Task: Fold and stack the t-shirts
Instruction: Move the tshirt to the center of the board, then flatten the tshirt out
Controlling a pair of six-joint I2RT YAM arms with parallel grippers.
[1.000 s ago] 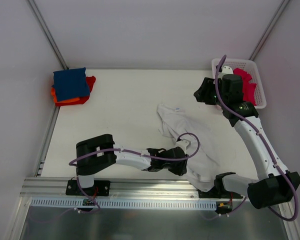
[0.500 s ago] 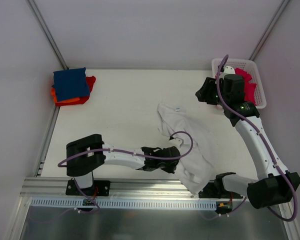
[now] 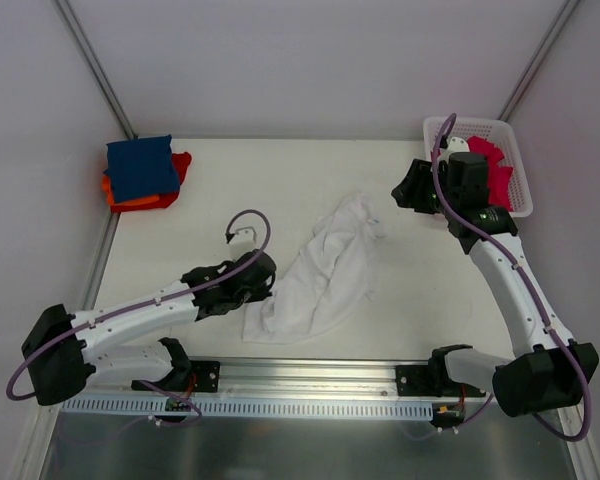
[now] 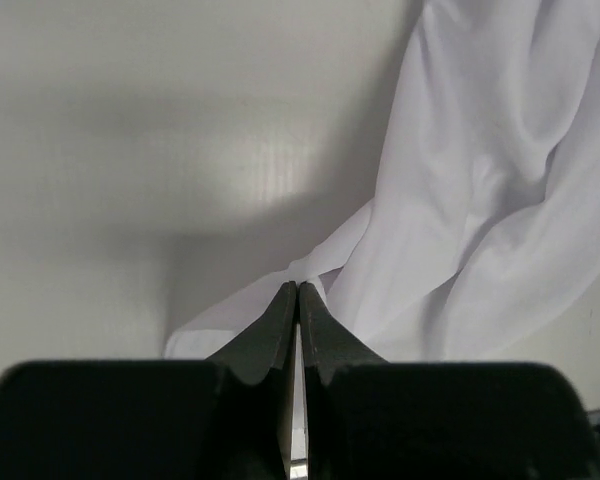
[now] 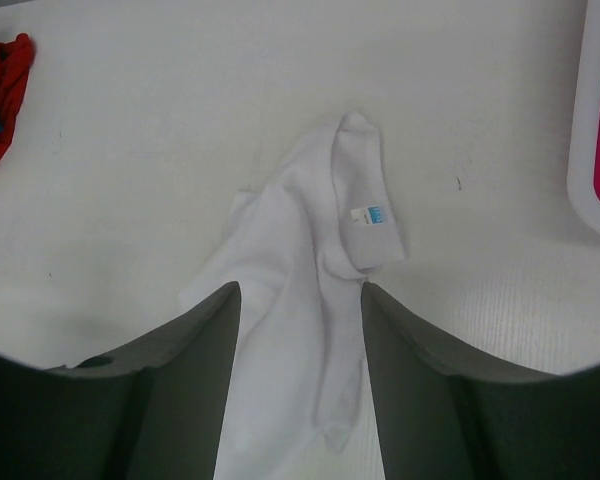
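A large white t-shirt (image 3: 325,270) lies bunched in a long heap at the middle of the table. My left gripper (image 3: 266,280) sits at its left edge, shut on a fold of the cloth; in the left wrist view the jaws (image 4: 297,288) meet on the edge of the white t-shirt (image 4: 480,200). My right gripper (image 3: 402,187) is open and empty, held above the table beside the basket. Its wrist view looks down between the open gripper (image 5: 298,290) onto the white t-shirt (image 5: 300,250) and its neck label (image 5: 366,215). A folded navy t-shirt (image 3: 140,167) lies on an orange-red one (image 3: 145,200) at the far left.
A white lattice basket (image 3: 435,128) at the far right holds crimson-pink t-shirts (image 3: 492,165); its rim (image 5: 588,150) shows in the right wrist view. The table's metal rail (image 3: 280,375) runs along the near edge. Walls close the left, back and right sides.
My left gripper has pulled the white t-shirt from the front right toward the middle and left, bunching it into a narrow heap. The right arm has barely moved.
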